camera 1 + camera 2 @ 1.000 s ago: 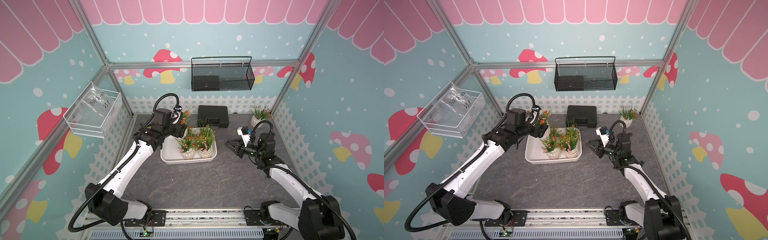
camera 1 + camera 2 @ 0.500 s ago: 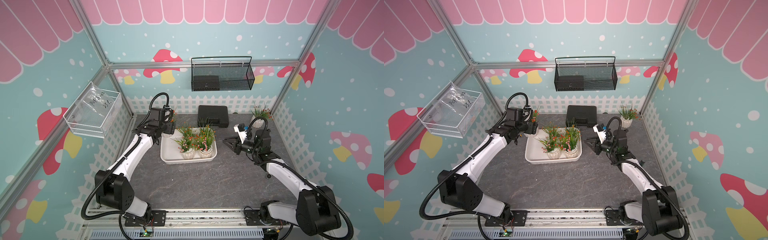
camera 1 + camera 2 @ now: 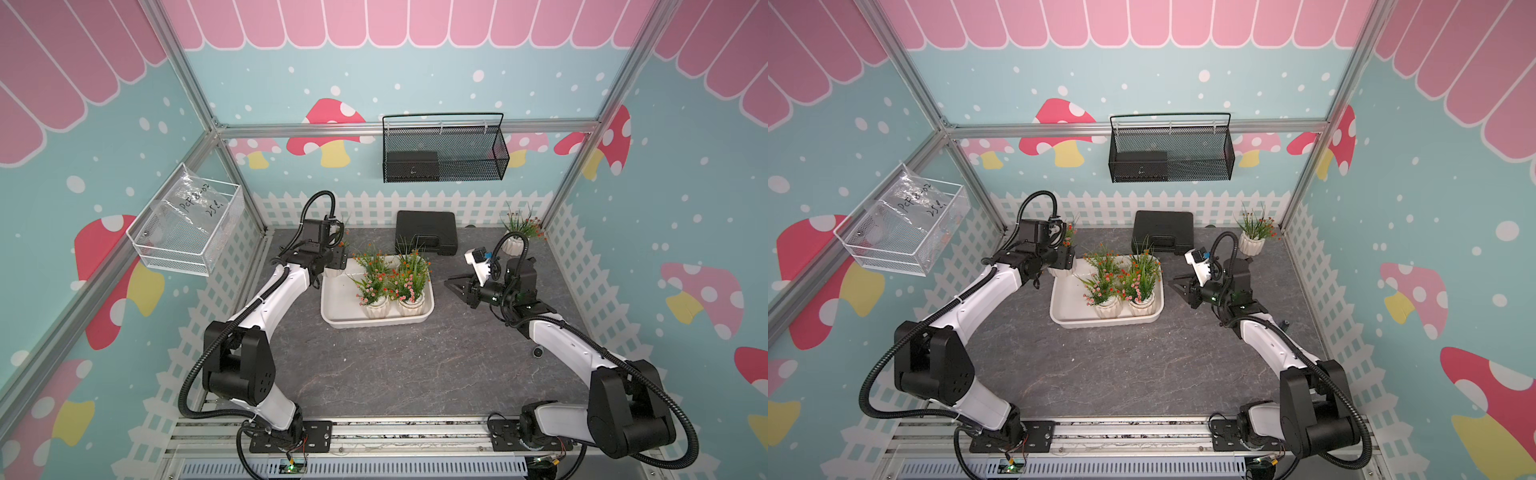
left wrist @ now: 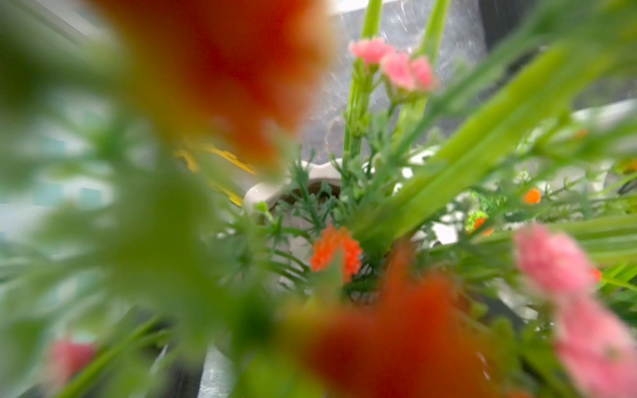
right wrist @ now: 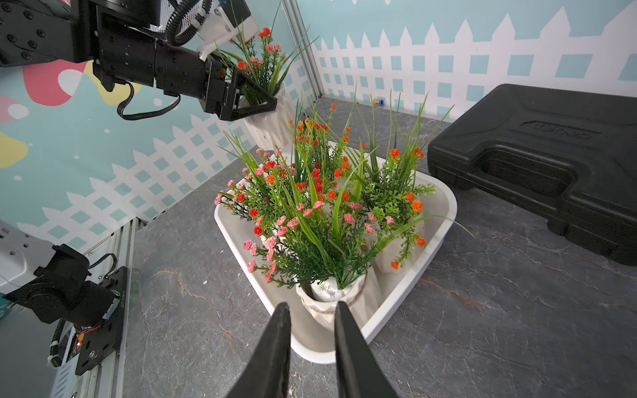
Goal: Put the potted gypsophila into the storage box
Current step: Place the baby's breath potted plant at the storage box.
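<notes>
You look down into a little room with blue walls [image 3: 415, 62], pink mushrooms and a white fence [image 3: 374, 205] painted along the bottom. The floor is a grey table [image 3: 395, 365] that looks like stone. A black mesh basket [image 3: 442, 166] hangs on the back wall with a dark box [image 3: 411, 160] in it. A white wire basket [image 3: 187, 245] hangs on the left wall with a clear bag [image 3: 191, 208] inside. The storage box [image 3: 338, 295] sits in the middle of the table. A black case [image 3: 426, 237] lies flat just behind it.

Your left arm [image 3: 270, 299] reaches far out to the back left corner of the storage box. Your left gripper [image 5: 269, 100] is clamped wide on one potted gypsophila [image 5: 272, 127]. You can see one finger across its near side; the other finger is hidden. This pot is just outside the box, by that corner. In the left wrist view the flowers are mostly a blur.

Your right arm [image 3: 561, 336] is bent. Your right gripper [image 5: 312, 305] lies level and points at the right side of the box, near it but not touching. Its jaws are a little apart with nothing between them.

Four more pots [image 3: 376, 307] stand close together in the right half of the box. The last pot [image 3: 513, 245] stands alone in the far right corner.

The bag has hand writing that looks like "PET" and "25". The raised mark on the case is too small to read.
</notes>
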